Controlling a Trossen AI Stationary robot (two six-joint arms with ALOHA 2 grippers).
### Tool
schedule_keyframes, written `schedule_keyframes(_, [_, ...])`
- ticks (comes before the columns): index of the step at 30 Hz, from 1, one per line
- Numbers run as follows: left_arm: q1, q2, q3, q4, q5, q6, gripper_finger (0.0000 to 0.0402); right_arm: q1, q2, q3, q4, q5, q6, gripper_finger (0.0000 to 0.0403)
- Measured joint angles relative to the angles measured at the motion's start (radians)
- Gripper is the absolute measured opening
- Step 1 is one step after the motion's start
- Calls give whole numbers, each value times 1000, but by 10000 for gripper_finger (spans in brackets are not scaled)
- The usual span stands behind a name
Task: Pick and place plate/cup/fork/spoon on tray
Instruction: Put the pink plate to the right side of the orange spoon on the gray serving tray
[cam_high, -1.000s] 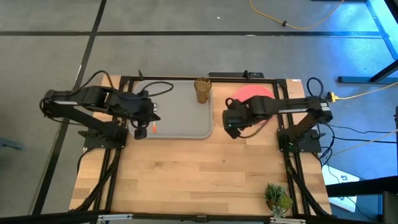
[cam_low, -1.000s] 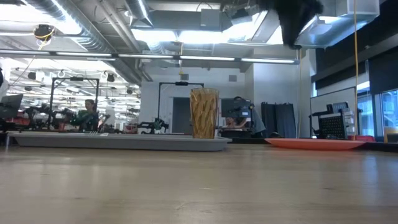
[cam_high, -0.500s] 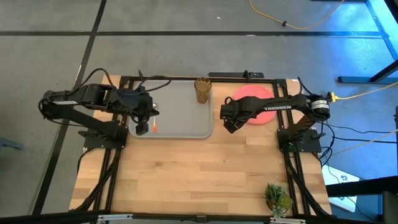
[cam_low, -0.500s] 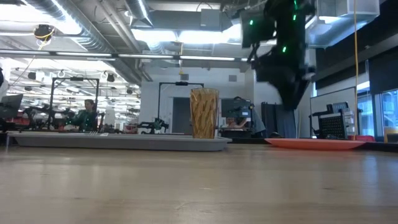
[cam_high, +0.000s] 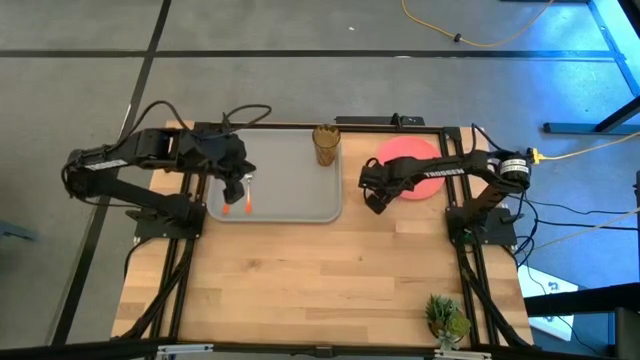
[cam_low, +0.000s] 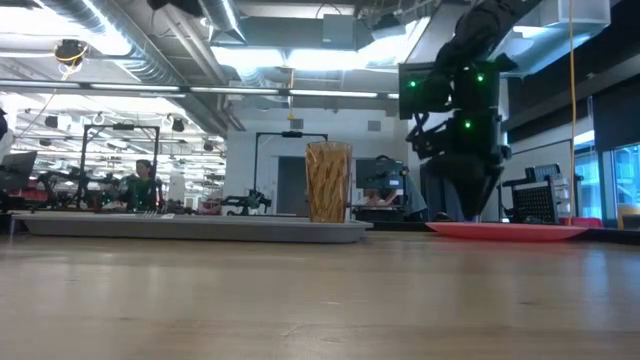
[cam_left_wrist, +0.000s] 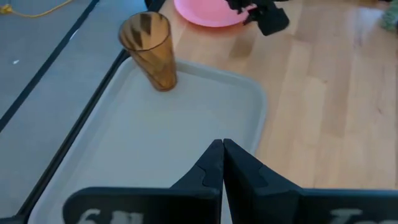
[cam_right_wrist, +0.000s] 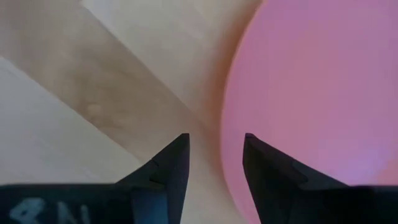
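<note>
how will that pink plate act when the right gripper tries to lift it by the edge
The plate looks stiff and light, lying flat on the table, so it likely slides before lifting. The open right gripper straddles its thin rim; the glossy surface may slip.

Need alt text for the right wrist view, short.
The right gripper, jaws open, points down at the wooden table with the rim of the coral-red plate lined up in the gap between its dark fingers. Nothing is held; the plate lies flat on the table.

Right hand (cam_right_wrist: 214, 163) low, fingers parted, left hand (cam_left_wrist: 222, 163) raised, fingers together.
</note>
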Motion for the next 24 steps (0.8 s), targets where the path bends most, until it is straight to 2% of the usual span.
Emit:
schedule_keyframes(5, [35,0,0,0,0,1,0,1,0,-34,39,-6,-22,149])
schedule_keyframes(14, [57,0,0,0,8,2,0,-3,0,-108,71,72,-19,143])
schedule_keyframes(18, [57,0,0,0,8,2,0,-4,0,-151,127,83,-18,111])
schedule_keyframes(22, [57,0,0,0,8,2,0,-9,-6,-179,172,76,-13,51])
schedule_keyframes(24, [57,0,0,0,8,2,0,-11,-5,-182,168,108,0,22])
